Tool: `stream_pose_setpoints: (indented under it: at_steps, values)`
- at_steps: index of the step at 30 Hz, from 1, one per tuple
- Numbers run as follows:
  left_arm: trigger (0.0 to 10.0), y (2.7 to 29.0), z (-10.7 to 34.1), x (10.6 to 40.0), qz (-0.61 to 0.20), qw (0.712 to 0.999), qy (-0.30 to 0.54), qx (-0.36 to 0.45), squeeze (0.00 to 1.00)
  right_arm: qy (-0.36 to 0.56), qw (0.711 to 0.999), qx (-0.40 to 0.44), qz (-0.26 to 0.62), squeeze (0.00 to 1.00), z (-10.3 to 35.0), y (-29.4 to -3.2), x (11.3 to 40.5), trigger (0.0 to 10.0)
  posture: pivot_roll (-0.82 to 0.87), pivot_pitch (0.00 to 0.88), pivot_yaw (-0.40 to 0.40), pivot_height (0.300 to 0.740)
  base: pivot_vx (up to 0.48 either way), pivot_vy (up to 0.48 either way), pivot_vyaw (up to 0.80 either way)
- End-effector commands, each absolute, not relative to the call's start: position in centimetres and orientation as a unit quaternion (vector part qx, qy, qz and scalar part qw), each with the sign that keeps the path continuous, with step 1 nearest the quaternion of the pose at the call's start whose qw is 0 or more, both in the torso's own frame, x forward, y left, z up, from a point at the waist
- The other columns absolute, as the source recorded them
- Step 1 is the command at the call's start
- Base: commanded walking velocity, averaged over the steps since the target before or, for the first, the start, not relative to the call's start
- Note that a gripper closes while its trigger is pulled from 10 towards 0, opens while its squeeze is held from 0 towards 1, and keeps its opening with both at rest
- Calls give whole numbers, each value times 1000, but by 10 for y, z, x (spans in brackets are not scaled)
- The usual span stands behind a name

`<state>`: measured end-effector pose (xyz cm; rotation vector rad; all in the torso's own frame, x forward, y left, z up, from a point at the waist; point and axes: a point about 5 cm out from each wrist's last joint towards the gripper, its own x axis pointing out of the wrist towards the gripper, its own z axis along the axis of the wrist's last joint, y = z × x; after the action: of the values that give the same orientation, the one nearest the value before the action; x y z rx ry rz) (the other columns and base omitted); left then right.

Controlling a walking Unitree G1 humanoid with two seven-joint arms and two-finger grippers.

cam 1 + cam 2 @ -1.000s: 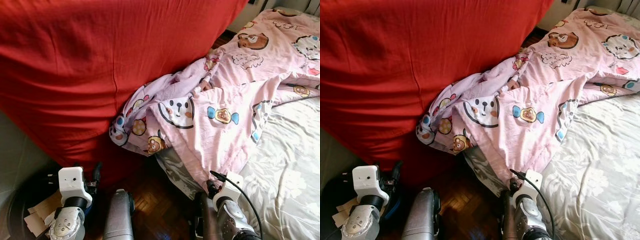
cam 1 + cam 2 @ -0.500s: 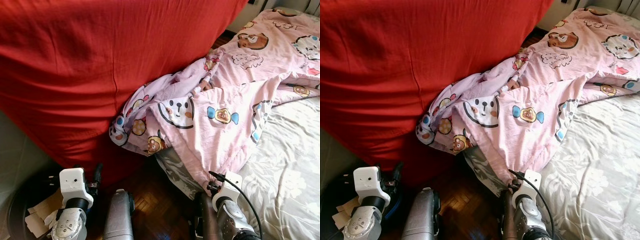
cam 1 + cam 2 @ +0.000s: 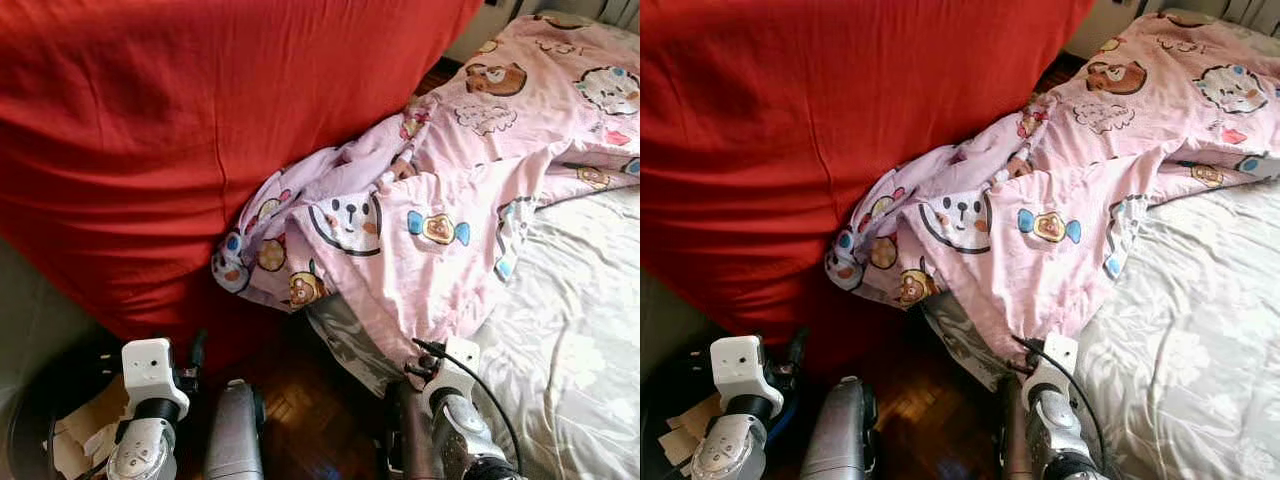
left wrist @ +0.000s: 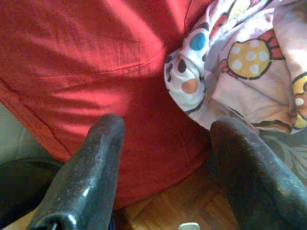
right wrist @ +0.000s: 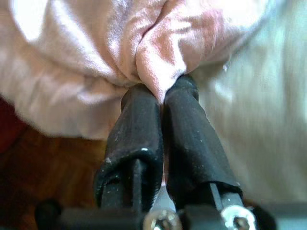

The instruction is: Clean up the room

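Bed (image 3: 580, 330) on the right, covered with a pale grey floral sheet. Pink cartoon-print blanket (image 3: 470, 170) lies across its upper part, bunched and spilling over the bed's near edge toward the floor. Big red fabric-covered mass (image 3: 180, 130) sits just left of the bed, touching the blanket's hanging folds. Dark wood parquet floor (image 3: 300, 410) below, between them. Cardboard scraps (image 3: 75, 440) at far left.
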<state>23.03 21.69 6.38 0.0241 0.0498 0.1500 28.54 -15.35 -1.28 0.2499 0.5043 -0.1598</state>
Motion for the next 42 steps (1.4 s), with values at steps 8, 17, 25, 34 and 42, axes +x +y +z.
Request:
stream_pose_setpoints:
  at_steps: [8, 17, 25, 34, 42]
  values:
    - [10000, 217, 56, 225, 80, 996, 39, 21, 0, 171, 978, 96, -67, 0, 10, -165, 300, 0, 64, 245, -16, 580, 0, 0, 0]
    - [10000, 216, 51, 223, 83, 995, 45, 18, 0, 156, 983, 92, -24, 0, -1, -157, 278, 10000, 62, 246, -21, 580, 0, 0, 0]
    - [10000, 217, 38, 218, 102, 992, 70, -6, 0, 137, 986, 97, -10, 0, 3, -156, 278, 10000, 54, 242, -19, 610, 0, 0, 0]
    - [10000, 225, 19, 204, 134, 985, 103, -30, 0, 133, 987, 95, -10, 0, 5, -156, 279, 10000, 58, 236, -21, 655, 0, 0, 0]
    - [10000, 229, 2, 190, 147, 979, 136, -31, 0, 134, 987, 89, -4, 0, 4, -155, 278, 10000, 57, 229, -24, 690, 0, 0, 0]
